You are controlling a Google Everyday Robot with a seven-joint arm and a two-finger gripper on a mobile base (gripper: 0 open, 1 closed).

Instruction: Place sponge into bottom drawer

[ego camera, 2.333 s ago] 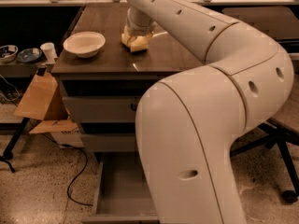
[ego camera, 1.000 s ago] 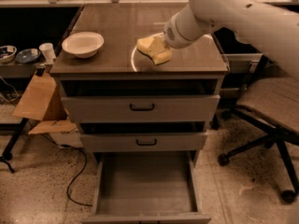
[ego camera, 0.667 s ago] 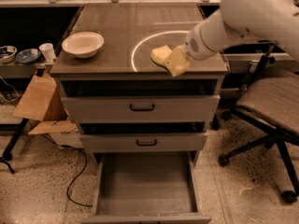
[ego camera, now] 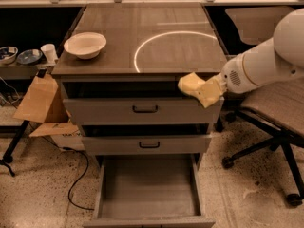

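While tool (ego camera: 210,91) clasps sponge (ego camera: 194,85), beyond cabinet (ego camera: 118,56) front edge

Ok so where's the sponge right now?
In the camera view the sponge is held in the gripper at right, in front of the top drawer's right end, high above the open bottom drawer.

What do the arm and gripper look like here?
Smooth, rounded white arm shells. The wrist has a thin tan band and a dotted round grille. The gripper, at the front right corner of the cabinet, looks pale. No cables visible.
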